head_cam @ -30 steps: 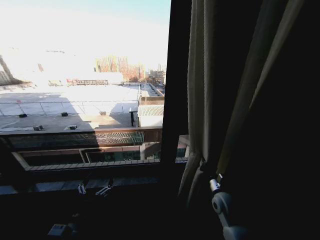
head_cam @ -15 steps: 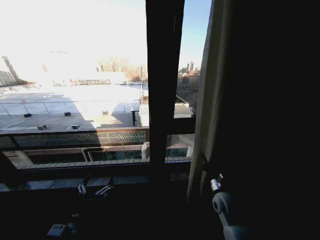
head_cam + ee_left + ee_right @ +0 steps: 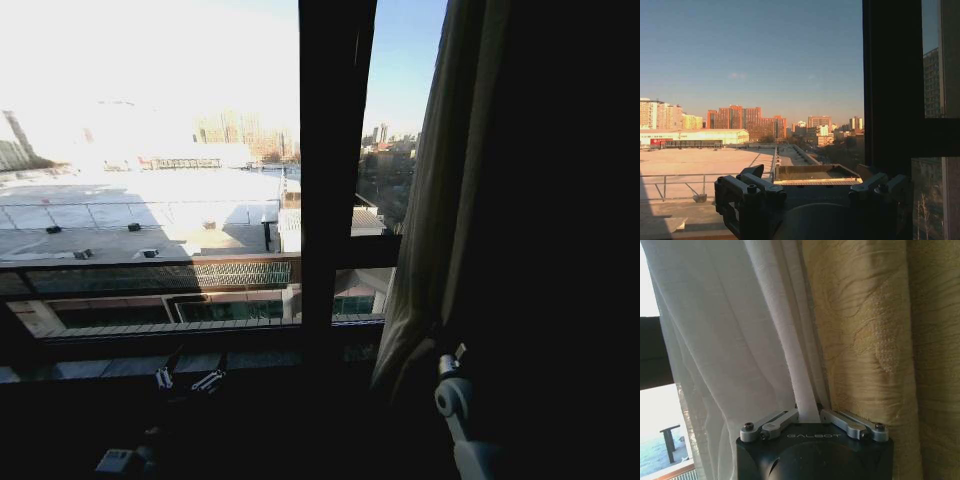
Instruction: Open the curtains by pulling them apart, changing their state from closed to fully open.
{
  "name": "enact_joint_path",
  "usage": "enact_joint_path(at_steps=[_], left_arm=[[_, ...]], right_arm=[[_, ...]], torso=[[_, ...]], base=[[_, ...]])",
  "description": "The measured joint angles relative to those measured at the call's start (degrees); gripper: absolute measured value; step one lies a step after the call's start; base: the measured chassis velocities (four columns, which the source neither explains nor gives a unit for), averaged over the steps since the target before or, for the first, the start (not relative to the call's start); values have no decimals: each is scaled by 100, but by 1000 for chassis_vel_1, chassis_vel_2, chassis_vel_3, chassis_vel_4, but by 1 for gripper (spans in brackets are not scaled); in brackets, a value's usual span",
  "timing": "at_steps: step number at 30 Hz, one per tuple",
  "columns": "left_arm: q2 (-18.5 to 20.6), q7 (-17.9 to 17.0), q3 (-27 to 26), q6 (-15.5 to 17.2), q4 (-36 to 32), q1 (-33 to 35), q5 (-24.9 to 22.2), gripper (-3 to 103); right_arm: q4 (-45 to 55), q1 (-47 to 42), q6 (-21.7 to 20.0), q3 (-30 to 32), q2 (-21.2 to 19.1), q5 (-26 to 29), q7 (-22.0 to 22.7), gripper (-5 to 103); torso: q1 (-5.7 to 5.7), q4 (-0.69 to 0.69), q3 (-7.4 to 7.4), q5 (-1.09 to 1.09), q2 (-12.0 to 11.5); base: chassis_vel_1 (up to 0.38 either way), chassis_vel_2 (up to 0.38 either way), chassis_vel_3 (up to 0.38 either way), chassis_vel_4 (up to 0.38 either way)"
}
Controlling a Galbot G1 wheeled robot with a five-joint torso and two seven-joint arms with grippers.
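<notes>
Right claw (image 3: 810, 416) pinched narrow on a white fold of the curtains (image 3: 730, 355), sheer fabric rising straight up from the claw, gold drape (image 3: 875, 340) just beside, left claw (image 3: 812, 187) spread wide w/ nothing held, facing window frame (image 3: 890, 85)

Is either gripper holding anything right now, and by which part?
The right gripper is shut on a pleat of the sheer white curtain, low on the panel. The left gripper is open, holding nothing.
</notes>
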Motion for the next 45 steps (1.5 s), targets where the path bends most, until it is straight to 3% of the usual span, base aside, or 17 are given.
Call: enact_joint_path(at_steps=[8,12,15,18,19,21,23,24,25,28,32,35,37,40,45], left_arm=[[-14,2,17,0,0,0,0,100],[-5,3,18,0,12,-14,-2,100],[2,3,23,-1,21,-25,-8,100],[3,5,29,0,34,-46,-21,100],[3,5,29,0,34,-46,-21,100],[1,6,33,1,52,-60,-27,100],[-9,6,39,2,69,-71,-32,100],[-14,6,39,2,72,-72,-35,100],[-14,6,39,2,72,-72,-35,100],[-22,7,25,3,78,-74,-61,100],[-29,8,13,4,86,-76,-74,100],[-48,9,14,7,106,-90,-78,100],[-53,9,19,7,114,-93,-78,100],[-51,13,26,11,118,-95,-77,100],[-22,14,-40,35,191,-137,-78,100]], right_arm=[[-227,303,8,173,2,180,547,0],[-220,305,5,221,-16,208,564,-2],[-119,208,-8,224,-20,209,383,9],[156,-67,-78,196,-39,112,-376,20],[156,-67,-78,196,-39,112,-376,20],[392,-271,-209,147,-63,-39,-952,30],[546,-342,-262,54,-57,-133,-1138,41],[611,-356,-288,12,-49,-153,-1190,41],[611,-356,-288,12,-49,-153,-1190,41],[882,-458,-433,-171,-41,-160,-1342,57],[1150,-638,-476,-391,-47,-168,-1347,68],[1498,-863,-506,-758,-12,-329,-1281,84],[1549,-882,-509,-878,1,-373,-1227,84],[1413,-733,-510,-1130,29,-473,-1167,98],[1011,-305,-501,-1282,46,-527,-1155,100]], torso=[[0,0,0,2,0],[0,-1,0,2,0],[0,-2,0,4,0],[1,-1,0,4,0],[1,-1,0,4,0],[0,-3,0,1,0],[0,-1,0,1,0],[0,0,0,1,0],[0,0,0,1,0],[0,0,0,1,0],[0,-1,0,1,0],[0,-1,0,1,0],[0,-2,0,0,0],[0,-1,0,0,0],[0,-1,0,2,0]], base=[[0,0,0,0],[0,0,0,0],[0,0,0,0],[0,0,0,0],[0,0,0,0],[0,0,0,0],[0,0,0,0],[0,0,0,0],[0,0,0,0],[0,0,0,0],[0,0,0,0],[0,0,0,0],[0,0,0,0],[0,0,0,0],[0,0,0,0]])
